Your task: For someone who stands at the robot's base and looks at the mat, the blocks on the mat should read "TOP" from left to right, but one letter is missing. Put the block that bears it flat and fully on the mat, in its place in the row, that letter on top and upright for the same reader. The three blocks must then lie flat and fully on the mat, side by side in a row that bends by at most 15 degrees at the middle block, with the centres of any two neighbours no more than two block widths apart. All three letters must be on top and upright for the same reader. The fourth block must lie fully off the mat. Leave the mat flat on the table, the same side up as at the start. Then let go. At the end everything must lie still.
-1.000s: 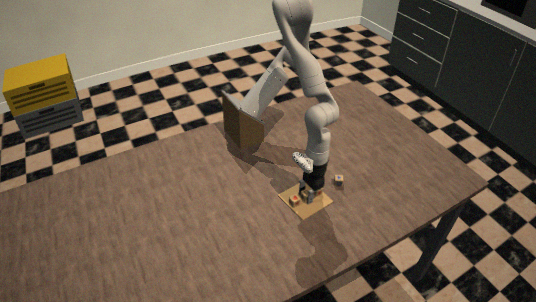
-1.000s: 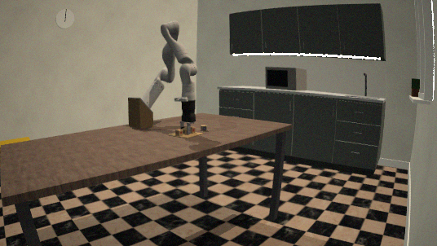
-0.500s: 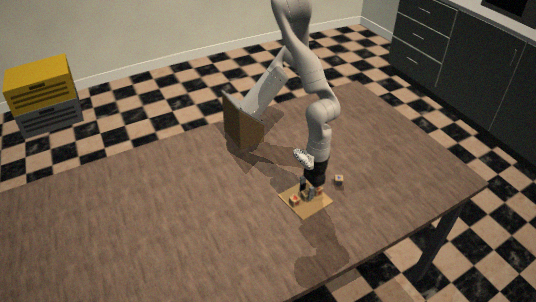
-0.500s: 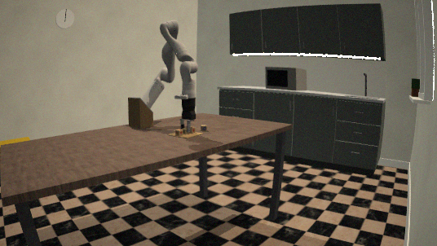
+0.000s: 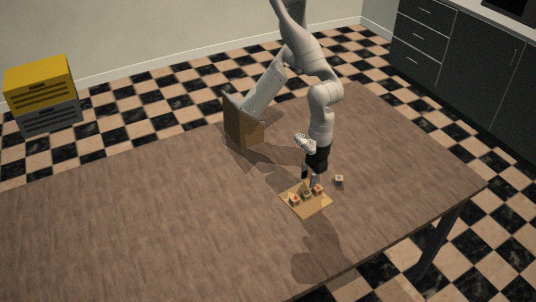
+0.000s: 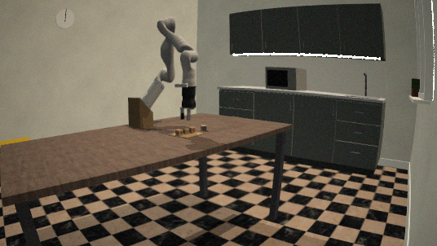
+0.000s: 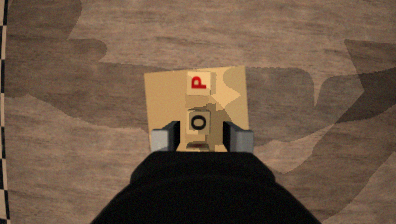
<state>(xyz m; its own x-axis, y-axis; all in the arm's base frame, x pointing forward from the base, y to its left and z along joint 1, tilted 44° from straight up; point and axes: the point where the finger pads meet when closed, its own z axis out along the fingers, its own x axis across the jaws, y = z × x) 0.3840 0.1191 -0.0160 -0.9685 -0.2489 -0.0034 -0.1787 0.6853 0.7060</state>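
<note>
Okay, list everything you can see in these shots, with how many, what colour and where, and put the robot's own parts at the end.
Mat: one, tan, flat on the table near its edge.
Blocks on the mat: three, wooden, side by side in a row; O block in the middle, P block beside it, third block under the gripper, letter unreadable.
Fourth block: one, wooden with a blue mark, on the table off the mat.
Table: one, brown wood.
Wooden stand: one, brown, on the table at the arm's foot.
Tool chest: one, yellow and grey, on the floor by the wall.
Cabinets: dark grey, along the wall, with a microwave on top.
Wall clock: one, white.
Arm: one, light grey.
Gripper: one, black, open, above the blocks, holding nothing.
</note>
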